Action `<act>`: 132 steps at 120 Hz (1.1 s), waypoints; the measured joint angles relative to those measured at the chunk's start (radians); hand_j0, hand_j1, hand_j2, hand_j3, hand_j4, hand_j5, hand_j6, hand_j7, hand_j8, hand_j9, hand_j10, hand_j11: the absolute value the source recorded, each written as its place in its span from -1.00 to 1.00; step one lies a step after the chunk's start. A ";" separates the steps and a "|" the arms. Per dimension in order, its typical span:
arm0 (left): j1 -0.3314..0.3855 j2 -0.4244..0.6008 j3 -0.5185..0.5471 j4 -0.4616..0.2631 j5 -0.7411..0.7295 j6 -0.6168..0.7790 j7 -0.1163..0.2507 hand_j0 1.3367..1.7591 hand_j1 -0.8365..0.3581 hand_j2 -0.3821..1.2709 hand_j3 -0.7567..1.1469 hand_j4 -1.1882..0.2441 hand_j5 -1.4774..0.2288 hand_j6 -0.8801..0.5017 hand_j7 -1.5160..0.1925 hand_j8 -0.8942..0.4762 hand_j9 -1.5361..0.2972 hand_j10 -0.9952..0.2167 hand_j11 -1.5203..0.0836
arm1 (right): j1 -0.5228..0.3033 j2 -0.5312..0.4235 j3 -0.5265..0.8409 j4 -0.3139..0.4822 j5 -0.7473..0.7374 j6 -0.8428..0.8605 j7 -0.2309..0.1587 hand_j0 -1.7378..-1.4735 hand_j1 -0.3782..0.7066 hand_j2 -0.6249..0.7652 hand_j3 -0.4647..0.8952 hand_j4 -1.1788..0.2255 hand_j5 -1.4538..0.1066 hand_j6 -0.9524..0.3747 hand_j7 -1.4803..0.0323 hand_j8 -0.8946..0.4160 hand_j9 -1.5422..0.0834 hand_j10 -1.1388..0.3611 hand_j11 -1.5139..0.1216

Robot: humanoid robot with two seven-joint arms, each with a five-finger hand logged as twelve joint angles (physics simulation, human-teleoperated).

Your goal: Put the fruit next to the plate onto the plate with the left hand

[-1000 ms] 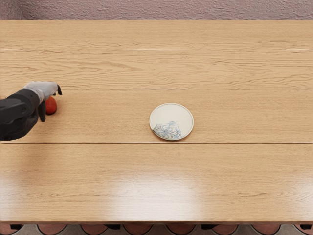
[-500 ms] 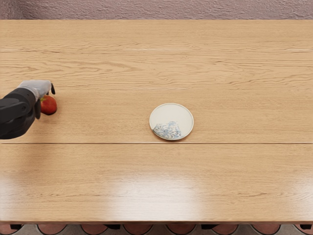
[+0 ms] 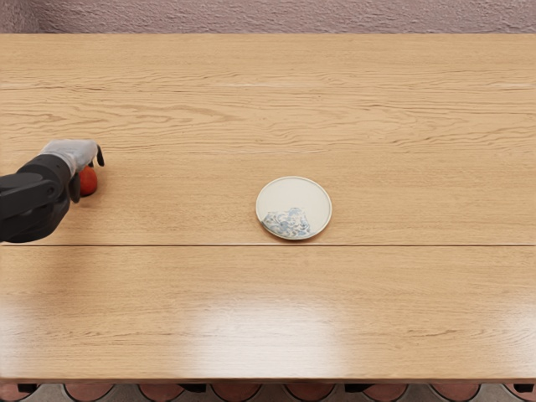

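One arm is in sight, the left arm (image 3: 29, 201), dark-sleeved and coming in low from the left edge. It ends in one pale grey left hand (image 3: 71, 153). That hand sits right over the one fruit (image 3: 89, 179), a small, round, glossy red thing at the far left of the table (image 3: 352, 318). The hand covers the fruit's upper left side, and only the right part of the fruit shows. From where I stand I cannot tell whether the hand is clamped on it or just resting over it.

There is one plate (image 3: 293, 189), round and shallow, cream-coloured and smooth like glazed ceramic, with a blue-and-white patterned patch near its front rim. It stands near the middle of the table, well apart from the fruit and hand, with nothing lying on it.

The table is light wood with long grain running side to side, a seam line across it, and a soft sheen toward the near edge. Behind it runs a rough, stippled wall (image 3: 251, 15).
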 joint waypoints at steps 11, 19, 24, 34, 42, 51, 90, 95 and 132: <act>0.001 0.000 0.001 0.001 0.000 0.000 0.000 0.52 0.11 -0.43 -0.20 0.04 0.06 -0.37 0.11 -0.34 0.05 -0.09 0.18 | 0.000 0.000 0.000 0.000 0.000 0.000 0.000 -0.40 -0.91 -0.11 -0.32 0.66 0.84 0.41 0.93 0.34 0.87 0.50 0.82; 0.003 0.000 0.002 0.001 -0.001 0.000 0.000 0.52 0.07 -0.42 -0.20 0.01 0.03 -0.40 0.08 -0.37 0.02 -0.12 0.15 | 0.000 0.000 0.000 0.000 0.000 0.000 0.000 -0.40 -0.91 -0.11 -0.32 0.66 0.84 0.41 0.93 0.34 0.87 0.50 0.82; 0.003 0.000 0.002 0.001 -0.001 0.000 0.000 0.52 0.04 -0.42 -0.20 -0.01 0.01 -0.42 0.05 -0.39 0.00 -0.14 0.13 | 0.000 0.000 0.000 0.000 0.000 0.000 0.000 -0.40 -0.91 -0.11 -0.32 0.66 0.84 0.41 0.93 0.34 0.87 0.50 0.82; 0.016 0.000 0.002 0.002 0.007 0.005 0.000 0.52 -0.01 -0.39 -0.20 -0.12 0.02 -0.43 0.01 -0.37 -0.05 -0.23 0.07 | 0.000 0.000 0.000 0.000 0.000 0.000 0.000 -0.40 -0.91 -0.11 -0.32 0.66 0.84 0.41 0.93 0.34 0.87 0.50 0.82; 0.021 0.000 0.003 0.003 0.008 0.005 0.000 0.51 -0.04 -0.44 -0.20 -0.19 -0.03 -0.37 -0.04 -0.36 -0.11 -0.29 0.00 | 0.000 0.000 0.000 0.000 0.000 0.000 0.000 -0.40 -0.91 -0.11 -0.32 0.66 0.84 0.41 0.93 0.34 0.87 0.50 0.82; 0.023 0.000 0.003 0.003 0.009 0.004 0.000 0.50 -0.04 -0.47 -0.20 -0.25 -0.08 -0.35 -0.09 -0.32 -0.18 -0.35 -0.08 | 0.000 0.000 0.000 0.000 0.000 0.000 0.000 -0.40 -0.91 -0.11 -0.32 0.66 0.84 0.41 0.93 0.34 0.87 0.50 0.82; 0.007 0.000 0.003 0.001 -0.005 -0.006 0.001 0.49 -0.20 -0.26 -0.20 -0.18 -0.40 -0.15 -0.36 -0.12 -0.41 -0.25 -0.35 | 0.000 0.000 0.000 0.000 0.000 0.000 0.000 -0.40 -0.91 -0.11 -0.32 0.66 0.84 0.41 0.93 0.34 0.87 0.50 0.82; 0.002 -0.023 0.003 0.001 -0.004 -0.008 0.002 0.49 -0.22 -0.24 -0.20 -0.18 -0.41 -0.13 -0.37 -0.14 -0.41 -0.26 -0.36 | 0.000 0.000 0.000 0.000 0.000 0.000 0.000 -0.40 -0.91 -0.11 -0.32 0.66 0.84 0.41 0.93 0.34 0.87 0.50 0.82; -0.085 -0.136 0.002 -0.016 -0.006 -0.025 0.001 0.46 -0.21 -0.26 -0.20 -0.17 -0.45 -0.12 -0.40 -0.09 -0.43 -0.23 -0.40 | 0.000 0.000 0.000 0.002 0.000 0.000 0.000 -0.40 -0.91 -0.11 -0.32 0.66 0.84 0.41 0.93 0.34 0.87 0.50 0.82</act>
